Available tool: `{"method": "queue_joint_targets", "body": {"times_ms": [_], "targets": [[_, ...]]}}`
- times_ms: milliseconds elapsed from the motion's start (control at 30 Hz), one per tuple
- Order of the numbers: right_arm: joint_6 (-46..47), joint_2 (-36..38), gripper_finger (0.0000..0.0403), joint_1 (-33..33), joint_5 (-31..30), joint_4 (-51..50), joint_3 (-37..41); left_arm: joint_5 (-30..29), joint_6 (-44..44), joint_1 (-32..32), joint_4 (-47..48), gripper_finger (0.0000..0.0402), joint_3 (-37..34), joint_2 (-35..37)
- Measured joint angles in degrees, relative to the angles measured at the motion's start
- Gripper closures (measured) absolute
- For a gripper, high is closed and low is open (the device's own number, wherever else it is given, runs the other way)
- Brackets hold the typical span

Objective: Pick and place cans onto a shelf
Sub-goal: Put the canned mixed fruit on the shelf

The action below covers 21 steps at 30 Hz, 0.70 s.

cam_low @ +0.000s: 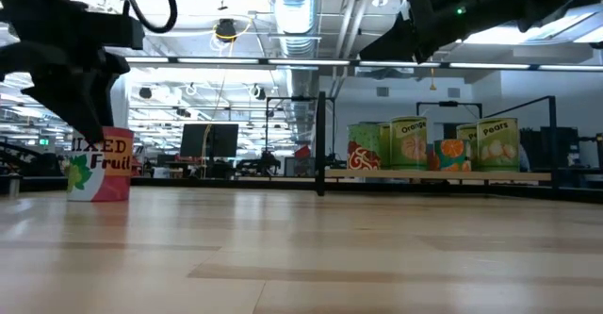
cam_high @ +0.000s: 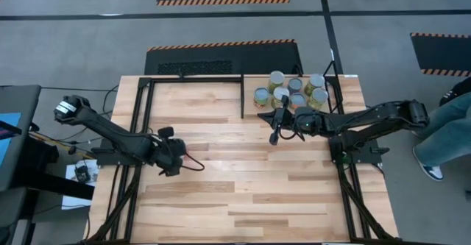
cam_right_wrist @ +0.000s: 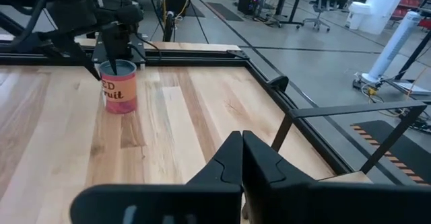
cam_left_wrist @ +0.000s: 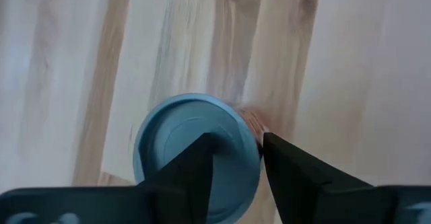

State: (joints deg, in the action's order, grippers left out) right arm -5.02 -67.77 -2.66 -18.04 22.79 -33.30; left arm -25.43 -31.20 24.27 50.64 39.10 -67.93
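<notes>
Red-labelled can (cam_low: 99,168), a short cylinder with a smooth pale blue round lid (cam_left_wrist: 188,143), upright on the planked wooden tabletop (cam_high: 221,193) toward the left side, well apart from the shelf. Label printed with dark red letters and a green leaf shape. Directly above it, the left gripper (cam_left_wrist: 239,146), pointing down. Dark wedge-shaped fingers (cam_left_wrist: 289,170) parted by a narrow gap, straddling the lid's rim: one tip over the blue top, the other just outside the edge. Cannot tell whether either pad touches the tin; no firm hold visible.

Far right corner of the table: the shelf (cam_high: 254,82), a flat pale plywood panel raised on thin black metal bars. Seven other cans (cam_high: 291,90) clustered upright on it, close together, with shiny round tops and green and yellow-green labels showing fruit pictures.

Just in front of that cluster, the right gripper (cam_high: 276,131), hovering over bare planks, smooth black fingers (cam_right_wrist: 259,160) pressed flat together with nothing between them.

Off the table's right edge, a seated person's leg and shoe (cam_high: 434,153).
</notes>
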Motion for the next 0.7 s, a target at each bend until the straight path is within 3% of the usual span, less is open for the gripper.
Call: {"method": "queue_joint_targets", "body": {"times_ms": [100,333,400,700], "targets": [[0.0,0.0,0.0387,0.0,0.0,0.0,0.0,-0.5,0.1,0.0,-0.4,0.0297,0.1,-1.3],[0.0,0.0,0.0387,0.0,0.0,-0.1,0.0,-0.4,2.9,0.0,-2.7,0.0385,0.9,-1.4],[0.6,0.0,0.0386,0.0,0.0,-0.2,0.0,-0.4,4.4,0.0,-4.4,0.0393,1.8,-1.5],[0.6,0.0,0.0388,0.0,0.0,-1.4,0.0,4.2,17.4,-5.2,-31.6,0.0395,2.6,-2.7]]}}
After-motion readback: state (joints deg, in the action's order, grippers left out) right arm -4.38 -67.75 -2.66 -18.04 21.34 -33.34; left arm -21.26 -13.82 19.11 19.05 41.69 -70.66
